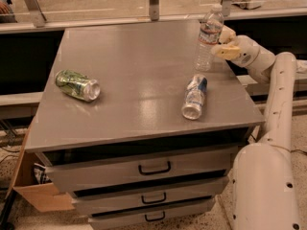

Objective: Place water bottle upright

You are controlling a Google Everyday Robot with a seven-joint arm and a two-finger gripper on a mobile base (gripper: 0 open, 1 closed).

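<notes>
Locate the water bottle (pixel 208 40) at the 2 o'clock corner of the table (pixel 134 61). It stands upright on its base, white cap on top, label facing you.

Find the gripper (pixel 224 42) at the bottle's 3 o'clock, level with the label. Its two fingers are spread apart, one above the other, with the tips at the bottle's right side. You cannot tell whether they touch the plastic. The white arm (pixel 280 99) reaches in from the table's 3 o'clock edge.

Note the crushed can (pixel 194 97) lying on its side at the bottle's 6 o'clock, close to it, open end toward the front edge. Note the green can (pixel 76 85) lying on its side at the table's 9 o'clock.

Below the top you see three shut drawers (pixel 144 169). A cardboard box (pixel 33 195) sits on the floor at the table's 7 o'clock.
</notes>
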